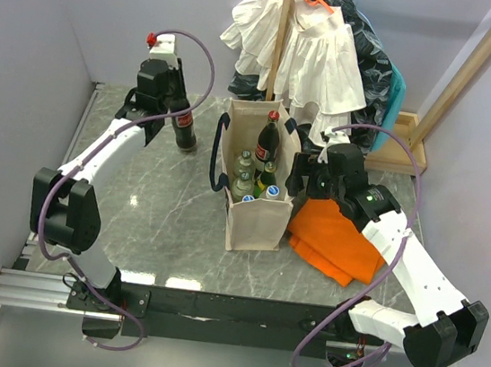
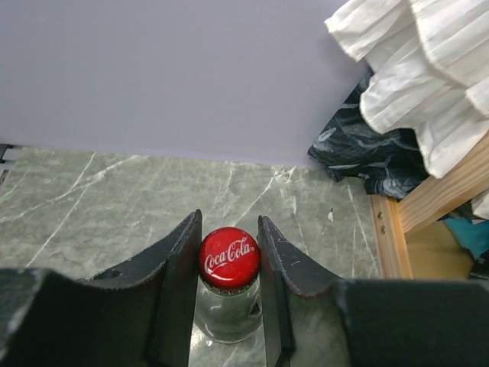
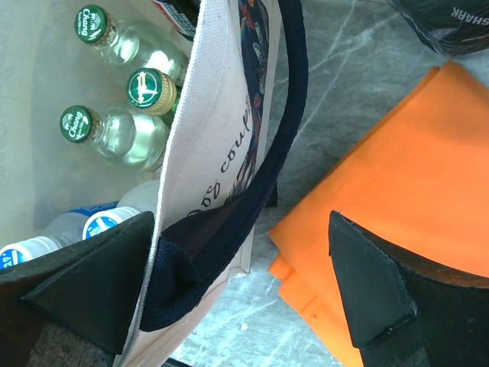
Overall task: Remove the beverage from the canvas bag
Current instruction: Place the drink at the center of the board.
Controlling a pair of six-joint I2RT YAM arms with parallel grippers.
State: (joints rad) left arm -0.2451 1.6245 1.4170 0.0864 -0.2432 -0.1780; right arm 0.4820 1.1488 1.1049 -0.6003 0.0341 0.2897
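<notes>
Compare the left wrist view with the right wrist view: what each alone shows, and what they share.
Left wrist only: the left gripper shut on a red-capped glass cola bottle, the lilac wall, white ruffled clothes. Right wrist only: the open right gripper straddling the wall of the cream canvas bag and its navy strap handle, green-capped clear bottles inside, a folded orange cloth. Both: the grey marble tabletop.

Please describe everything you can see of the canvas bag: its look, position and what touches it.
The canvas bag is a tall, boxy tote of cream-beige cloth with dark navy strap handles and script print on one side. It stands upright and open on the grey marble table, holding several bottles. The right gripper straddles its right wall with open jaws. An orange cloth lies beside its base.
</notes>
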